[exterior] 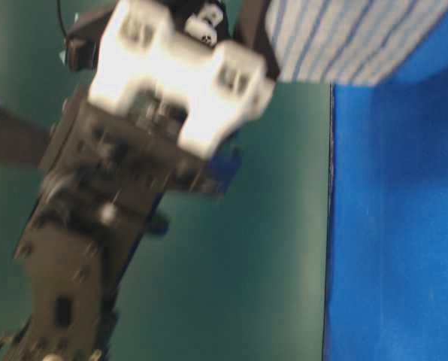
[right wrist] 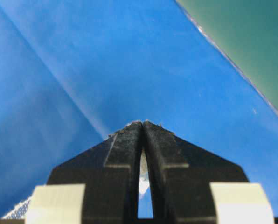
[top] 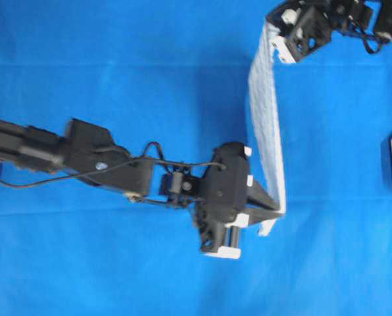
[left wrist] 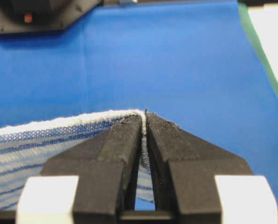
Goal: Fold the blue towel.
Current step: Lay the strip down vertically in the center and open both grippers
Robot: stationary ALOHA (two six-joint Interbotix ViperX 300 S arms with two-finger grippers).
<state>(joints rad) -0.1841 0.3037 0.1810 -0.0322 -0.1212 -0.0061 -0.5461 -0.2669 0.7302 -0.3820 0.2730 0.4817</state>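
Hanging between the two hands, the blue-striped white towel [top: 265, 125] is lifted clear of the blue sheet [top: 117, 66] that covers the surface, and runs as a narrow striped band from the upper right of the overhead view down to the middle. The left hand [left wrist: 144, 116] is clamped on one towel corner, with the hem pinched between its fingertips. The right hand [right wrist: 142, 123] is also closed tight; a sliver of white cloth shows between its fingers, so it most likely holds the other corner. To fold well, keep both grips firm and the edge between them taut. Carry both corners across together and lower them evenly, so that the held edge lands squarely on the opposite edge.
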